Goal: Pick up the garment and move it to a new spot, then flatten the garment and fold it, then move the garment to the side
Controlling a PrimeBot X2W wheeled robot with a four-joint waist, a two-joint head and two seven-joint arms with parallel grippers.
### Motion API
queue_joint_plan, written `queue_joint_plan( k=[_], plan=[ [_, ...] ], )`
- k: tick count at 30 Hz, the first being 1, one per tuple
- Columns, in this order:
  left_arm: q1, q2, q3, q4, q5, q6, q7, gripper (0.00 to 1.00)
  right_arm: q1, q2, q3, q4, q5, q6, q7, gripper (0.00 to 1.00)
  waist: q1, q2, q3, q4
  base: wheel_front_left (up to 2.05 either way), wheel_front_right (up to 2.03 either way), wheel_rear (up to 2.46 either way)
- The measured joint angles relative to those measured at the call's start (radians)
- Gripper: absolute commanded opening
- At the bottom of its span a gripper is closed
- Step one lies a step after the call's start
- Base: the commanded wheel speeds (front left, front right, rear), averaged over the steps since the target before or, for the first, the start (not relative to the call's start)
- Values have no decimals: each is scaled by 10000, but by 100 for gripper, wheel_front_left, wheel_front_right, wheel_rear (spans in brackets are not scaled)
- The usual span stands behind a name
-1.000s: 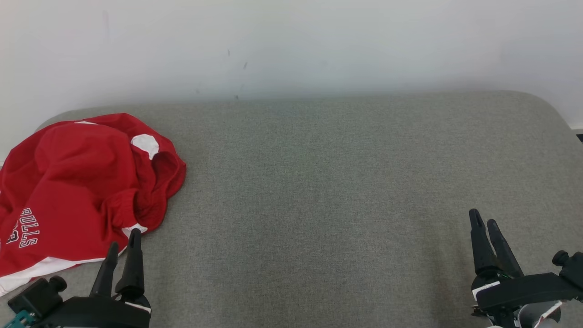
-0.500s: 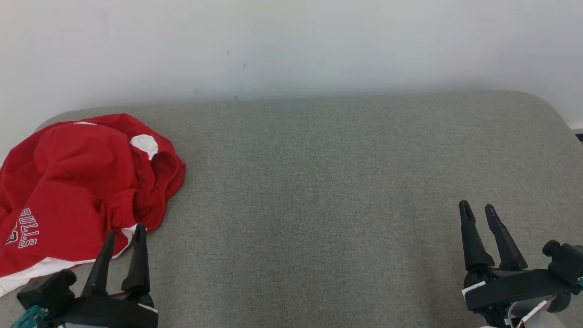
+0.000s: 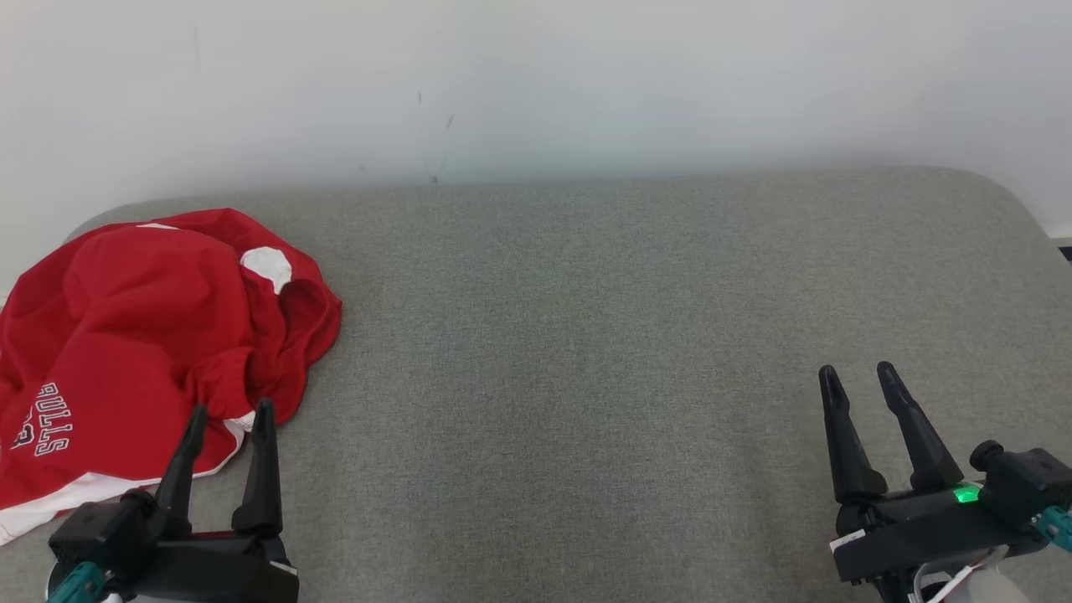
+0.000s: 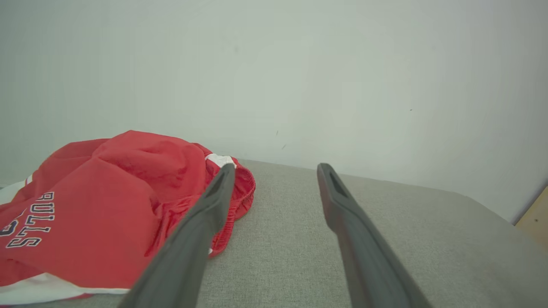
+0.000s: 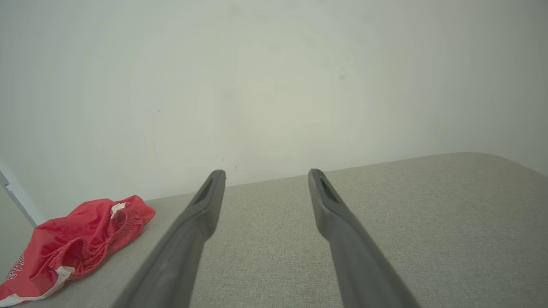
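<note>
Currently the garment [image 3: 142, 335] lies crumpled at the cushion's [image 3: 586, 335] far left, just beside the left gripper [image 3: 232, 408]. Right gripper [image 3: 856, 369] is well apart from it. Both have fingers apart, holding nothing. Head view gives both grippers. Left wrist view adds the gathered waistband [image 4: 239, 192] up close, plus a tan edge [image 4: 533, 216]. Heap's long axis runs near-left to far-right. Waistband opening faces right, BULLS lettering [image 3: 52, 419] sideways.
</note>
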Motion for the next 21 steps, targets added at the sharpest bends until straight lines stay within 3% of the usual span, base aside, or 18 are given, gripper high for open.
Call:
queue_joint_plan(
  k=[11, 21],
  plan=[
    [-5, 148, -125, -303, 1421, 73, -372, 100, 0, -127, 293, -314, -1463, -10, -336, 100, 0, 0, 32, 12, 0, 0, 0],
    [-5, 128, -67, -328, 1515, 58, -372, 100, 0, -100, 234, -328, -1620, 4, -376, 100, 0, 0, 77, 2, 0, 0, 0]
  ],
)
